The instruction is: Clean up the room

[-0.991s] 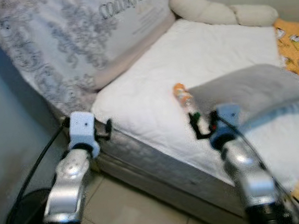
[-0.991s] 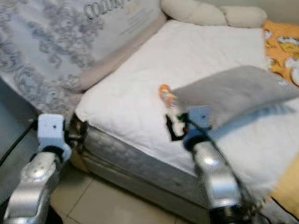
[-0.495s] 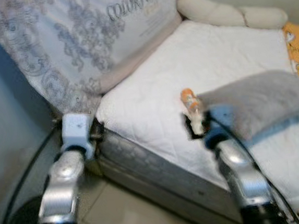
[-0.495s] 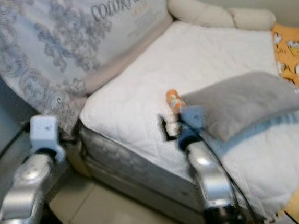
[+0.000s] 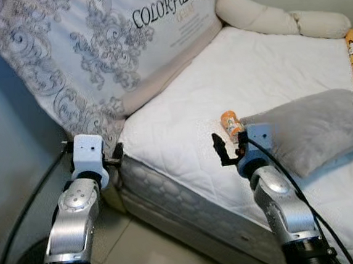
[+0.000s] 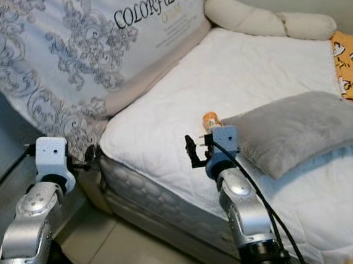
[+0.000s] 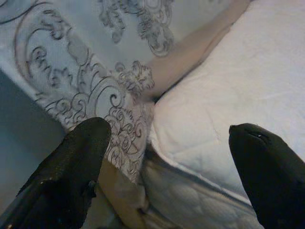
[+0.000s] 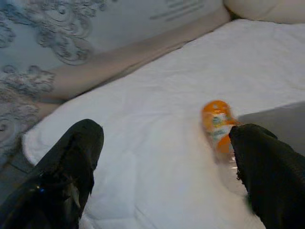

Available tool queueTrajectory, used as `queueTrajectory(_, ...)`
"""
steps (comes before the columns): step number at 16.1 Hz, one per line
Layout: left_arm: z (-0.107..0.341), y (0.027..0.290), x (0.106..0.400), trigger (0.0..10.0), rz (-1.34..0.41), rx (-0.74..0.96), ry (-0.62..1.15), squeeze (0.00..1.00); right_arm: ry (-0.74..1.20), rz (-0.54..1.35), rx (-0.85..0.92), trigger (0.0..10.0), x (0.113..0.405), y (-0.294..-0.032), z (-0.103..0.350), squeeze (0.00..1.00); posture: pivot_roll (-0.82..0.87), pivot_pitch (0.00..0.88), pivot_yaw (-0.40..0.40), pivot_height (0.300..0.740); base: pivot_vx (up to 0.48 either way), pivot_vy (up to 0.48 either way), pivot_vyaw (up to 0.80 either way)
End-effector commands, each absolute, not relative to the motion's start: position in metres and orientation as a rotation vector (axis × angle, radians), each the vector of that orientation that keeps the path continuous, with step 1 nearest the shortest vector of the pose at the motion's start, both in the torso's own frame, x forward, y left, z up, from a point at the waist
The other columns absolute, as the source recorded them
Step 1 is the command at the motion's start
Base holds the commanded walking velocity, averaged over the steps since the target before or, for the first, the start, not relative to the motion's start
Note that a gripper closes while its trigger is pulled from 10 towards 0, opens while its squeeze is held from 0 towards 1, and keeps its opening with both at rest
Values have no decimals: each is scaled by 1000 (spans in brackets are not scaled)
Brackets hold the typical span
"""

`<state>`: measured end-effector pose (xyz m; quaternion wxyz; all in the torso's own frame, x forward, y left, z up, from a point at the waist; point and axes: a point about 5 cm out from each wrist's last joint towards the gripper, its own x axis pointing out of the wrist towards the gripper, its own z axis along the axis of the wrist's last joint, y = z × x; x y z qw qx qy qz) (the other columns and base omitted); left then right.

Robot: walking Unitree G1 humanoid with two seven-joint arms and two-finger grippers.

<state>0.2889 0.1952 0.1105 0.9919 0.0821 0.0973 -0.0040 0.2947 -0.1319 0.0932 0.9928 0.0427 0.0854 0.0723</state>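
— Comparing this moment with the second before, what had changed?

— Mostly the camera had shifted: the whole scene sat differently and was sharper. The right gripper (image 5: 228, 148) hovered over the white quilted mattress (image 5: 181, 116) near its front edge, and it had come nearer to the small clear bottle with an orange cap and label (image 5: 230, 123). Earlier the bottle lay a little beyond the fingers; now it lay just past them.

— Was the bottle held?

— No. Seen from the right wrist, the two black fingers (image 8: 71, 167) stood spread wide, with the bottle (image 8: 217, 126) lying on its side on the mattress between them and further ahead, apart from both.

— And where exactly was it?

— Just beside the left corner of the grey rectangular cushion (image 5: 315, 126); whether it touched the cushion, I could not tell.

— The left arm?

— The left gripper (image 5: 112, 157) had stayed by the mattress's front left corner, below the large pale pillow printed with grey scrollwork (image 5: 95, 46), its fingers (image 7: 71, 167) also spread and pinching nothing.
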Motion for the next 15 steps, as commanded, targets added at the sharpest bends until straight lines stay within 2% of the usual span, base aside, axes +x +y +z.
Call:
queueTrajectory(1,112,188,292,10000,-38,163,191,0,169,114,78,10000,298,-141,94,0,-83,0,10,740,285,0,0)
queueTrajectory(15,115,191,301,10000,-32,162,182,0,182,78,52,10000,309,-149,94,0,-83,0,16,740,288,0,0)
